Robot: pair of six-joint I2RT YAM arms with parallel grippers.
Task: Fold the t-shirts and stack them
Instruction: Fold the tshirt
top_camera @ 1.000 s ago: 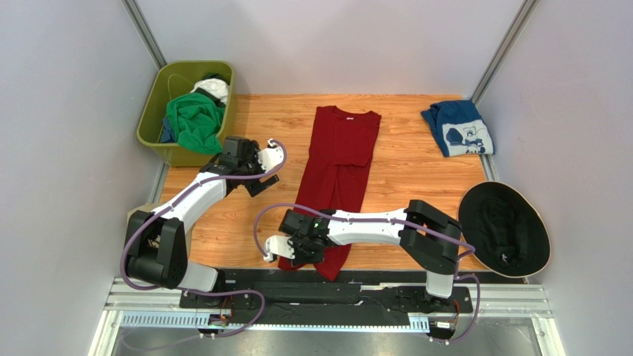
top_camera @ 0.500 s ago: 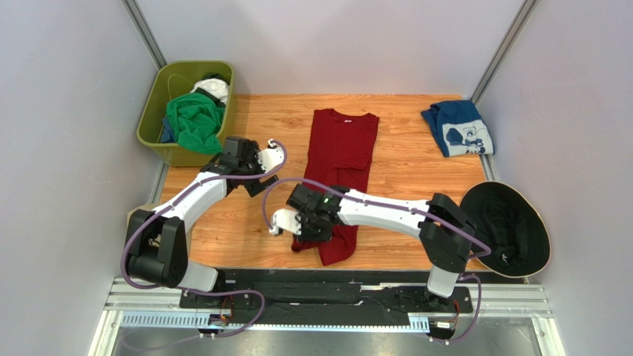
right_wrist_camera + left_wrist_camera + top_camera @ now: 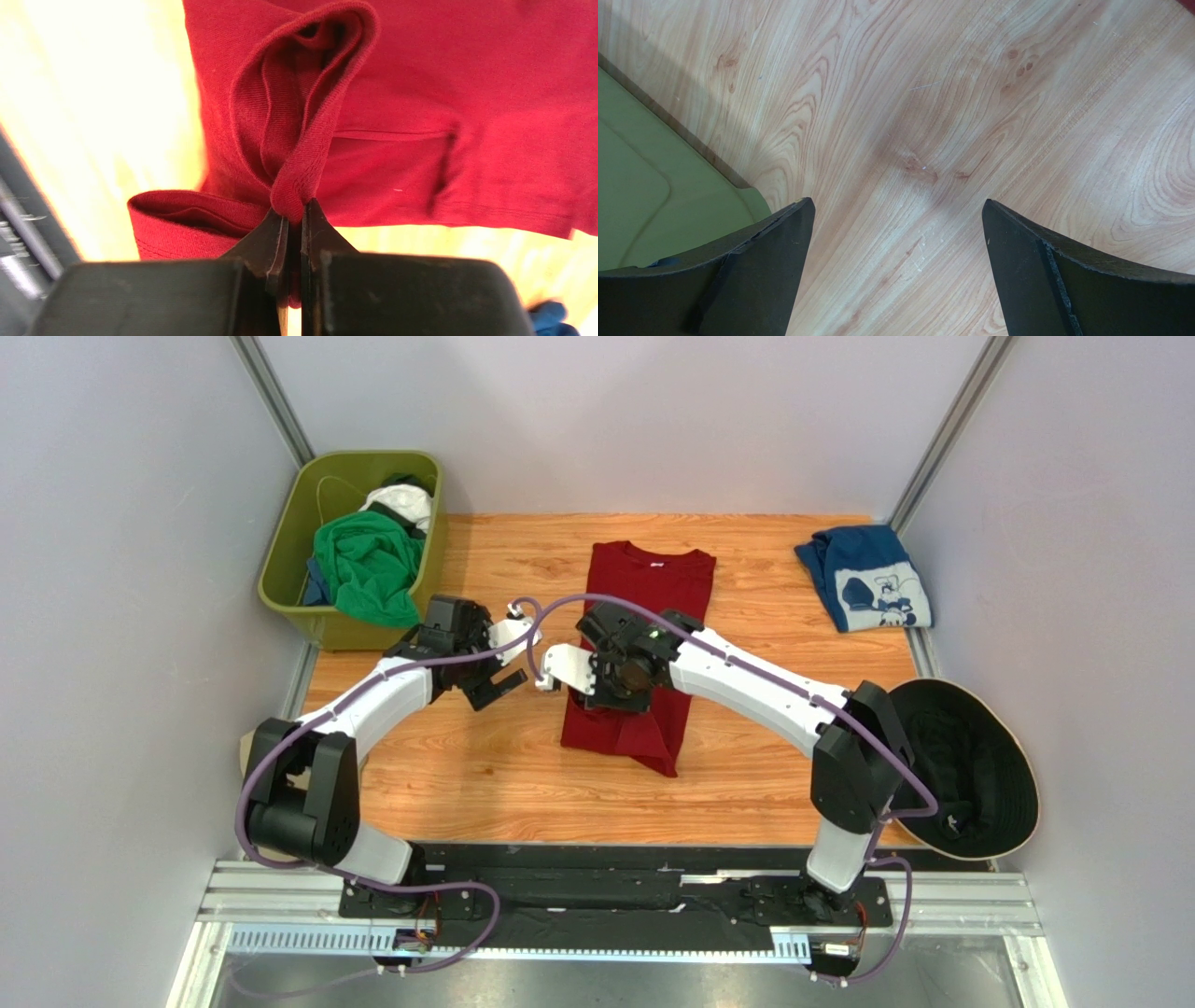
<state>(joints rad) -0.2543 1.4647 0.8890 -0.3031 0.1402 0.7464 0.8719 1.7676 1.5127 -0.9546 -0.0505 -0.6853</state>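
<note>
The right fingers are pressed together on a hem fold of the dark red t-shirt, held up above the rest, which lies mid-counter. The left fingers stand spread over bare wood beside the green bin by the far left corner. The navy t-shirt lies at the far right corner.

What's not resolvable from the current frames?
Right wrist view: table washed out by glare; red t-shirt cut off by the edges.
Top view: right gripper fingertips, hidden under its own wrist.
Top view: bin contents beneath the green t-shirt.
Top view: navy t-shirt print, too small to read.
</note>
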